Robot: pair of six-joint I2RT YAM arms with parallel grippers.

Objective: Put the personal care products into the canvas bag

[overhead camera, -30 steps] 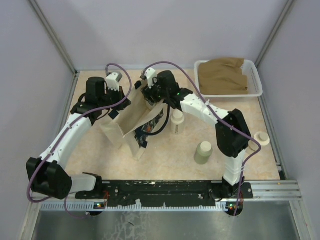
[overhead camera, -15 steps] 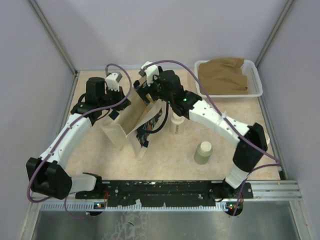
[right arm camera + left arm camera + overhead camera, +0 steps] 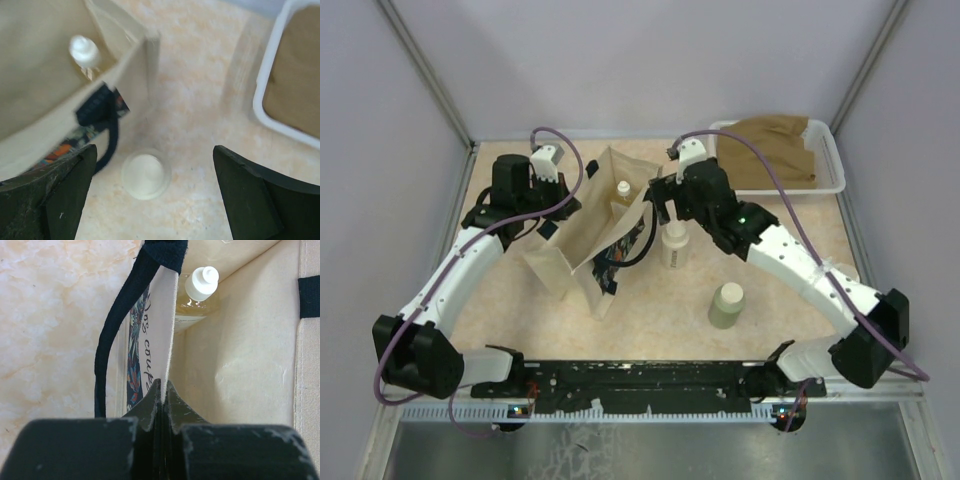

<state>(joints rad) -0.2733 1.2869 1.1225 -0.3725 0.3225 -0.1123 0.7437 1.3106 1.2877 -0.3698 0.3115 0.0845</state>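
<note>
One amber bottle (image 3: pixel 623 188): upright inside bag (image 3: pixel 570 240)
Left gripper (image 3: pixel 162 387): clamped on bag rim
Right gripper (image 3: pixel 155 157): wide, empty, above cream bottle (image 3: pixel 673 245)

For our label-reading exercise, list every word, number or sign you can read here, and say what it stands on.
"og cou": dark script on the printed side of the canvas bag, left wrist view; its start and end are cut off, so uncertain.
No readable text on the amber bottle, cream bottle or green cylinder.
</note>
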